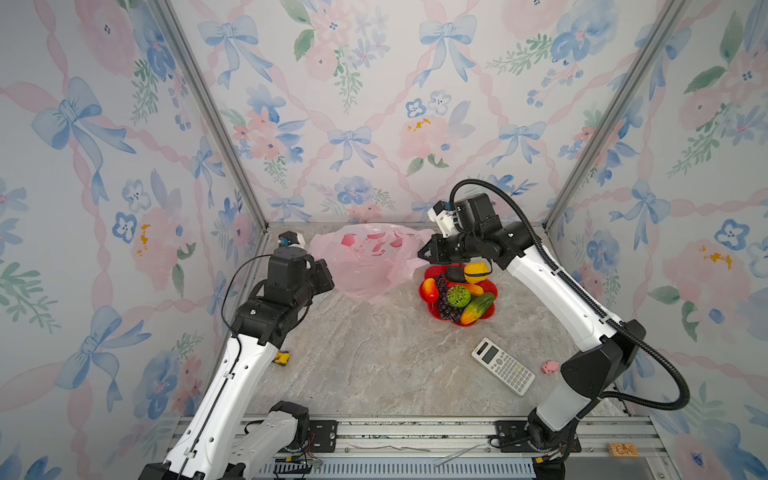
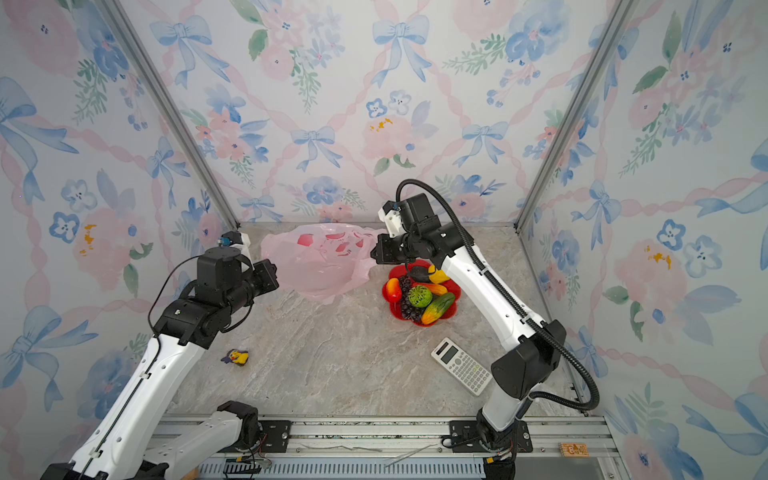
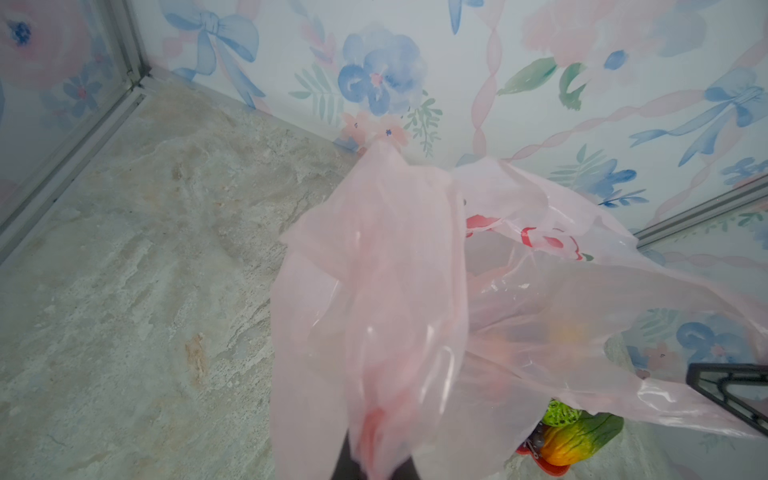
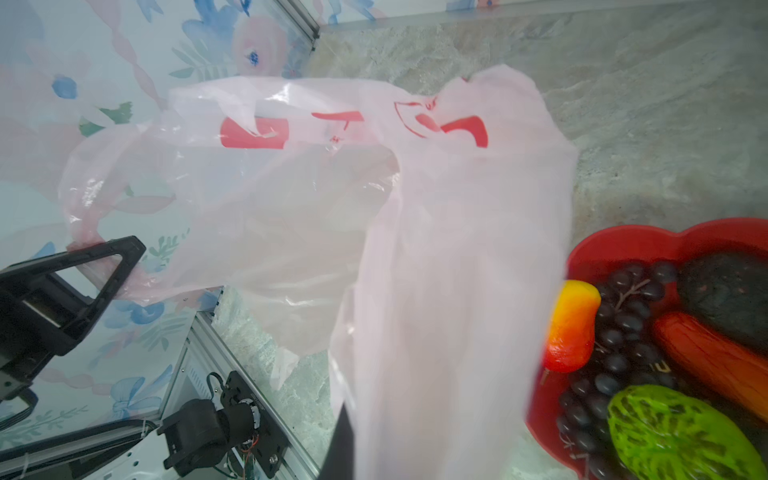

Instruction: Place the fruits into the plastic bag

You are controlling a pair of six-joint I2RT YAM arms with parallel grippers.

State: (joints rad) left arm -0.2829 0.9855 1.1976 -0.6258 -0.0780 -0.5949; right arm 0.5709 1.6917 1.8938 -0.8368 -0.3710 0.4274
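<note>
The pale-pink plastic bag (image 1: pixel 370 262) (image 2: pixel 320 266) hangs crumpled at the back of the table, stretched between my two grippers. My left gripper (image 1: pixel 326 276) (image 3: pixel 374 471) is shut on the bag's left side. My right gripper (image 1: pixel 426 251) (image 4: pixel 353 461) is shut on its right side, just above the plate's far edge. The film (image 3: pixel 374 291) (image 4: pixel 436 249) covers both sets of fingertips. The fruits lie on the red flower-shaped plate (image 1: pixel 492 309): lemon (image 1: pixel 476 272), avocado (image 1: pixel 454 274), mango (image 1: pixel 430 289), green ball (image 1: pixel 458 295), grapes (image 1: pixel 444 301), a long green-and-yellow fruit (image 1: pixel 478 307).
A white calculator (image 1: pixel 503 372) lies at the front right, with a small pink pig (image 1: pixel 550 367) beside the right arm's base. A yellow duck toy (image 2: pixel 237 357) sits by the left arm. Floral walls enclose three sides; a metal rail (image 1: pixel 415 432) runs along the front.
</note>
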